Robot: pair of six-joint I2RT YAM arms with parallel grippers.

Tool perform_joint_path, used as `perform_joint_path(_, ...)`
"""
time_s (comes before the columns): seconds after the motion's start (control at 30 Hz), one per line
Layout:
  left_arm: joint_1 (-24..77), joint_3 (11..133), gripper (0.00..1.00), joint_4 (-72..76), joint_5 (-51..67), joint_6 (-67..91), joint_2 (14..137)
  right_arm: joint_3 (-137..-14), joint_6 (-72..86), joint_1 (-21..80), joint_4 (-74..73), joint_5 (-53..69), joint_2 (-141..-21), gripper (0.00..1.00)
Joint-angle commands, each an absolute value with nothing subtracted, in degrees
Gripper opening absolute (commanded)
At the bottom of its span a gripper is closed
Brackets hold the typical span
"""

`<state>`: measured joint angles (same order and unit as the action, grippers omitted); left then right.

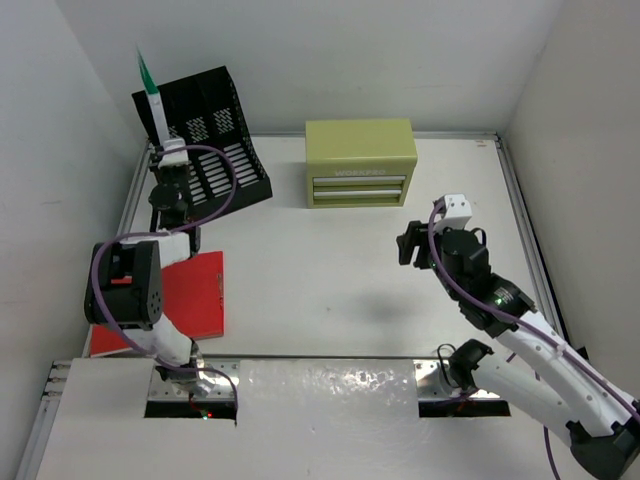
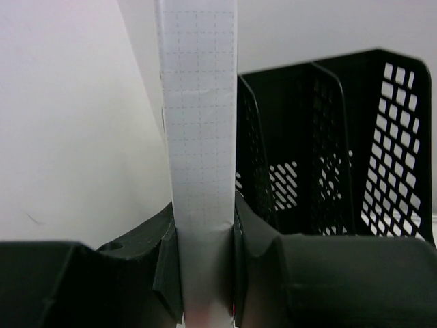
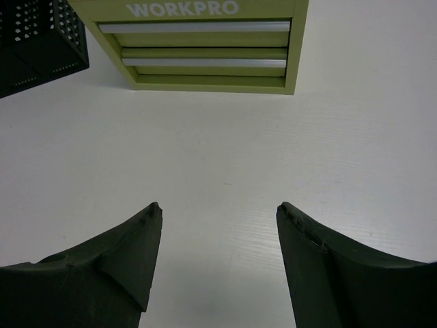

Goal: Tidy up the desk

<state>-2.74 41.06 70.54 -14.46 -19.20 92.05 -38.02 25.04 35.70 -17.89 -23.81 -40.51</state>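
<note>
Overhead, the desk (image 1: 330, 270) was seen as the broad white surface filling the middle of the view, railed in grey at its edges. A black mesh file rack (image 1: 215, 140) was stood at its far left corner, and an olive-green drawer box (image 1: 360, 162) was set at the far edge, to the right of the rack. A red folder (image 1: 195, 290) was laid flat near the left arm's base. The left gripper (image 1: 165, 152) was raised at the rack's left side, pinched on a thin white pad (image 1: 152, 95) held upright — a green edge was visible at its top. The right gripper (image 1: 408, 247) was held over bare desk, right of centre. From the left wrist, the pad (image 2: 198, 102), printed with a faint grid, was shown clamped between two dark fingers (image 2: 164, 266), with the rack's (image 2: 328, 150) dividers behind it to the right. From the right wrist, the fingers (image 3: 109, 266) were shown spread apart with nothing between them — only white desk (image 3: 225, 150) below. The drawer box (image 3: 205, 48) was seen ahead, and a corner of the rack (image 3: 34, 41) at the upper left.
</note>
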Motion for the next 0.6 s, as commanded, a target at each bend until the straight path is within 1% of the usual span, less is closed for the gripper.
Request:
perform_joint_path(0.0,-4.5,42.0,0.00,80.9,-12.0,-15.3,93.9,-40.3,24.9,35.4,-18.1,-25.5,-39.1,0.66)
perform_joint_path(0.27,-5.5,42.8,0.00,86.1,-9.6,-10.7,98.3,-39.9,25.0,35.5,-19.3,-27.2,-37.4,0.66)
perform_joint_path(0.57,-5.5,47.0,0.00,85.7,-9.5,-9.9,99.1,-39.8,25.4,35.5,-19.6,-27.3,-38.0,0.66)
